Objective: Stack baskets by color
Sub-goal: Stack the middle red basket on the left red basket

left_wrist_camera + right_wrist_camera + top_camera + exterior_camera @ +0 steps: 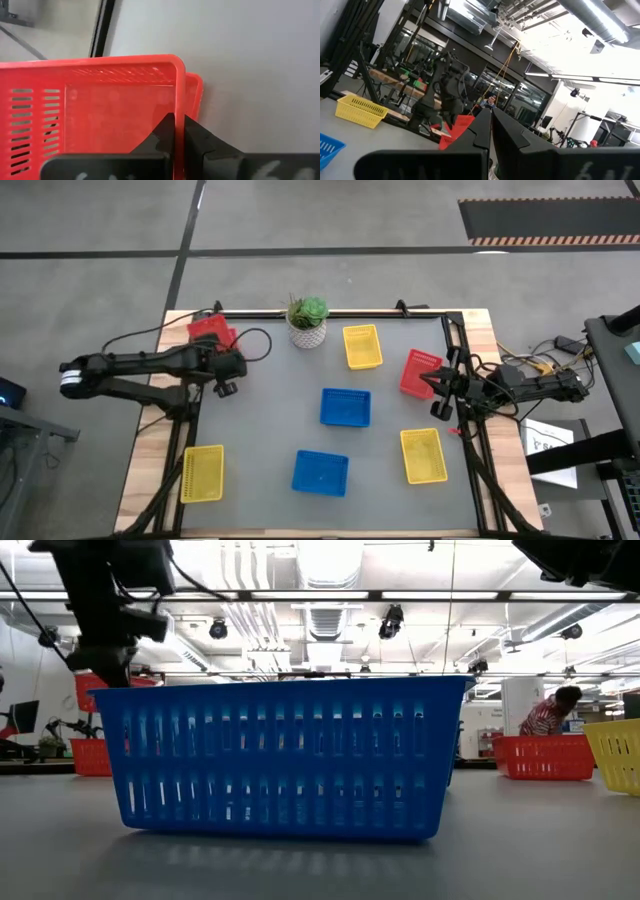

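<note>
Left fingers (pixel 175 131) pressed together on the side wall of a red basket (pixel 100 110), up at the counter's (pixel 260 430) far-left corner. In my left wrist view a second red rim (pixel 196 95) peeks out just beyond the one I hold; it looks like one red basket going onto another, though I cannot tell whether mine is seated or only hanging over it.

Right fingers (pixel 491 122) shut with nothing between them, parked at the right edge of the counter just beside the third red basket (pixel 420 372).

Risks, as I judge them: my pinch is on one thin wall only, so the basket can swing or slip if I move fast. If its corners are not lined up with the one beneath, it will ride up on the rim instead of nesting. The red pair sits near the counter's edge, so a shove could push it off.

Layout, near to far from the front edge: blue basket (pixel 320 472), long axis running left-right; yellow basket (pixel 203 473) at front left and another yellow (pixel 423 455) at front right, both long axis front-back; second blue (pixel 345 407) mid-counter; third yellow (pixel 362 346) at the back, front-back, beside the potted plant (pixel 307 321). The red pair (pixel 211 330) lies skewed to the counter's edges.
</note>
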{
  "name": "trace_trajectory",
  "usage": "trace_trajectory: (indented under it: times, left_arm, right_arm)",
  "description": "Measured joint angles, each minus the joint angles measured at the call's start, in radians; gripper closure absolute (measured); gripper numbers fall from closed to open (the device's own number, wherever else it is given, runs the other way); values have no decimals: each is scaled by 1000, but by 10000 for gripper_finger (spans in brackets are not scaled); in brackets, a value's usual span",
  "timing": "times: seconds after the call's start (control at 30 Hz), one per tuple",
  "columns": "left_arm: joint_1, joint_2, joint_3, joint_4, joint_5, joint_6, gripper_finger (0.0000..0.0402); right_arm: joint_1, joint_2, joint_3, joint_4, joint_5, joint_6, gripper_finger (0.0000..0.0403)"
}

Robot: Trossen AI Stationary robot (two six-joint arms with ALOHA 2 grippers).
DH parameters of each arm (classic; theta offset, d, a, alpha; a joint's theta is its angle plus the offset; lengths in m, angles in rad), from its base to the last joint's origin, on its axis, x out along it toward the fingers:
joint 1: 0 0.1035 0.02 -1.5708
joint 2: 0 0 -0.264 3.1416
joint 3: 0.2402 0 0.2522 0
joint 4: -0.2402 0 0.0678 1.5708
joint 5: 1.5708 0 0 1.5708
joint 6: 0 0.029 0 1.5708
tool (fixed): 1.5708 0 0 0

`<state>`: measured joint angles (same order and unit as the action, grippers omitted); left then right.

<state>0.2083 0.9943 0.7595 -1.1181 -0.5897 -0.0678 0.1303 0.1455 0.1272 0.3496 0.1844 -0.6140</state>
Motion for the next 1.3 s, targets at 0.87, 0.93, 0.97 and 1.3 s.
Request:
trace_trajectory:
  times: [0.87, 0.93, 0.97, 1.3]
  left_arm:
    - [319, 151, -14, 217, 402, 381, 401]
    - [323, 157, -14, 228, 403, 341, 401]
    - [323, 161, -14, 229, 403, 330, 401]
    - [323, 162, -29, 221, 426, 317, 386]
  right_arm:
    - [0, 0, 0, 7, -1, -15, 394]
    - [0, 0, 0, 7, -1, -15, 394]
    - [0, 0, 0, 7, -1, -15, 394]
    - [0, 0, 0, 6, -2, -15, 394]
